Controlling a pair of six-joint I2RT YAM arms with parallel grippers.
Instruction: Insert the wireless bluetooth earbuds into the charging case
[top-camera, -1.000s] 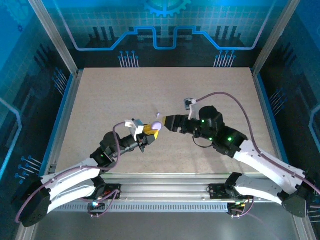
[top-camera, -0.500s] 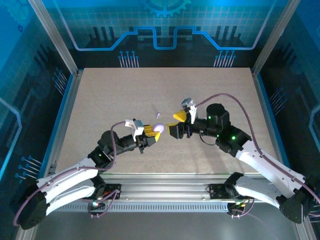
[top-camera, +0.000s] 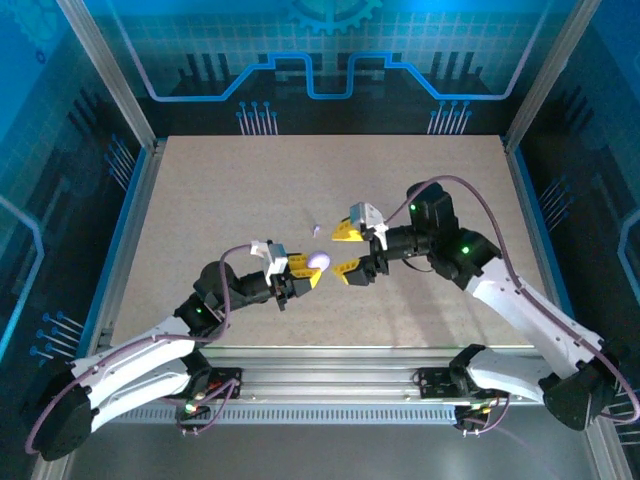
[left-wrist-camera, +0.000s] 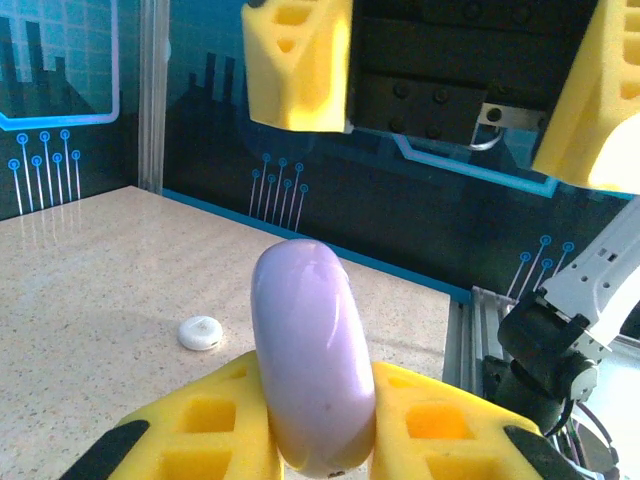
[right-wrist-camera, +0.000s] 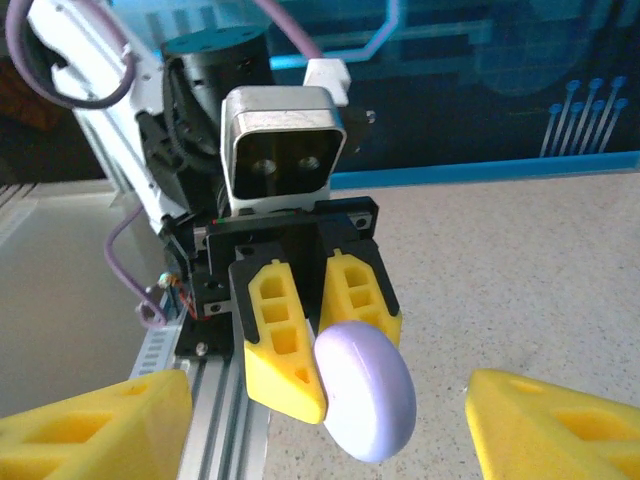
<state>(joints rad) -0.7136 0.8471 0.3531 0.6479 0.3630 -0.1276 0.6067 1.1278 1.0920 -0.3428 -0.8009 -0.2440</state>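
While left claw pinches case, right claw gapes, earbud beyond

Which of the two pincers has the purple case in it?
The left pincer: it is shut on the lilac charging case, held on edge. The right pincer faces it, open and empty.

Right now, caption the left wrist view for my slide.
Left claw grips a smooth lilac plastic puck; open right claw opposite.
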